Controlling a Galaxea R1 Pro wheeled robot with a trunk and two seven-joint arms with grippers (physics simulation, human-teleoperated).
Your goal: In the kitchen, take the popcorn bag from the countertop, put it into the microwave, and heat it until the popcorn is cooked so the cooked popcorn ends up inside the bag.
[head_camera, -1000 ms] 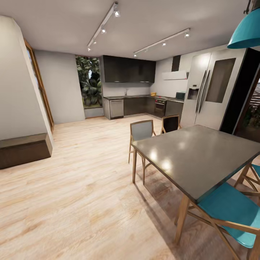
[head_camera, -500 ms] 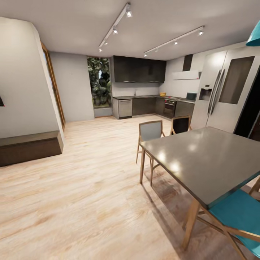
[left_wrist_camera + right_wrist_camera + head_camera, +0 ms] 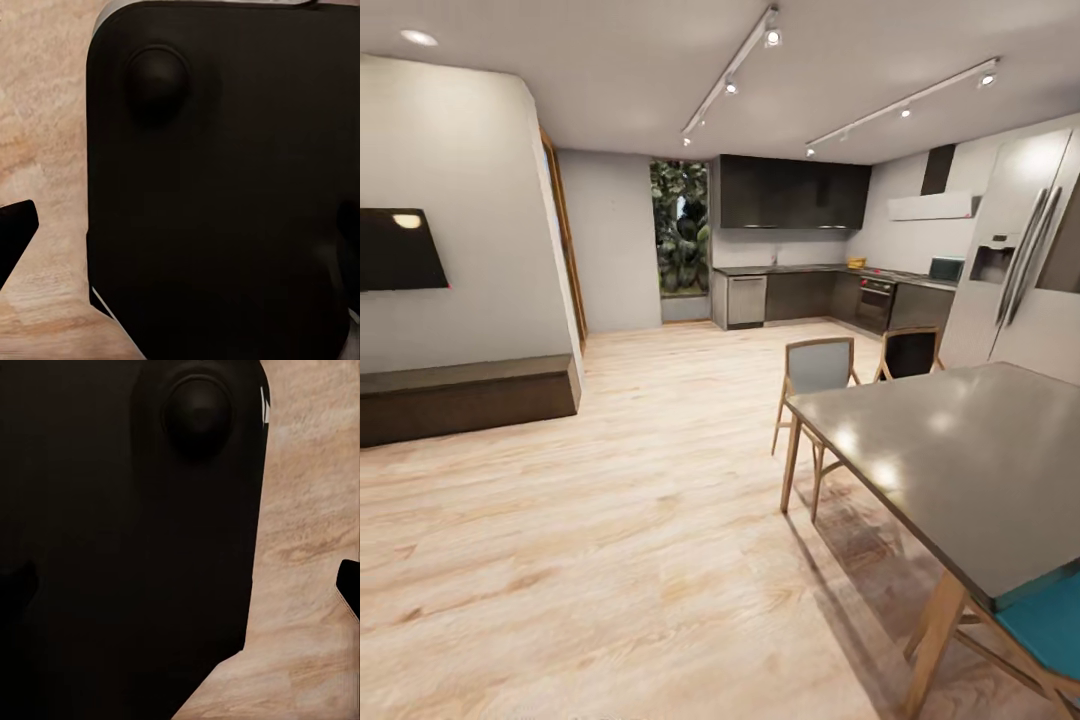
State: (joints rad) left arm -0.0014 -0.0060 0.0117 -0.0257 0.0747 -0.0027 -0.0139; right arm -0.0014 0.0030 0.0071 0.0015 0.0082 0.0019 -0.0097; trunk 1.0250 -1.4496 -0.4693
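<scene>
Grey countertop [image 3: 815, 268] and microwave [image 3: 946, 268] are standing far across the room from us; we cannot tell our jaws' state

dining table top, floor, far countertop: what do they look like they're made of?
Dining table: dark grey slab with a semi-gloss finish, probably stone or laminate; soft light spots reflect on it. It stands on pale wooden legs.
Floor: light wood planks with visible grain and seams, in a satin finish.
Countertop: dark and smooth from here; too far off to tell the material.
</scene>
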